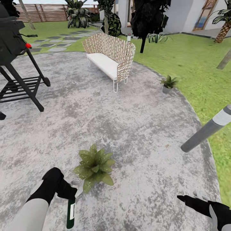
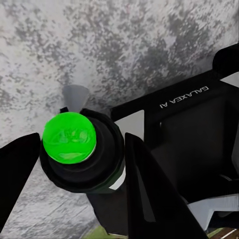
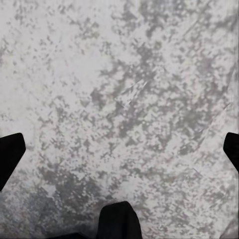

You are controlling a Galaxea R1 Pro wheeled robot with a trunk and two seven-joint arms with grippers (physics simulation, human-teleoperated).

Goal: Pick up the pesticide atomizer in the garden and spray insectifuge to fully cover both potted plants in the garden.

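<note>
Atomizer was already in hand: the pesticide atomizer (image 1: 71,213) sat clamped in the left tool (image 1: 72,192), down at about 7 o'clock in the head view, dark green body with its whitish label hanging below the grip. In the left wrist view the bottle (image 2: 79,149) was wedged between the two dark fingers (image 2: 144,194), with a bright green round face pointing at the camera and a little grey nozzle sticking out past it.

So pickup looked done and spraying looked like the step in hand. The near potted plant (image 1: 94,166) was just beside the left tool, at roughly 1 o'clock from it. My guess is the next move needs the nozzle aimed onto those leaves and swept until the whole rosette is covered, then a trip to the second one.

Count: two potted plants, the second one (image 1: 168,84) in a small grey pot, well apart at 2 o'clock on the patio (image 1: 128,128) edge. One atomizer. One wicker bench (image 1: 110,54), one black grill (image 1: 16,64), one grey bollard lamp (image 1: 207,130).

Right tool (image 1: 189,198) hung at 5 o'clock, fingers spread wide, holding nothing over bare stone.
</note>
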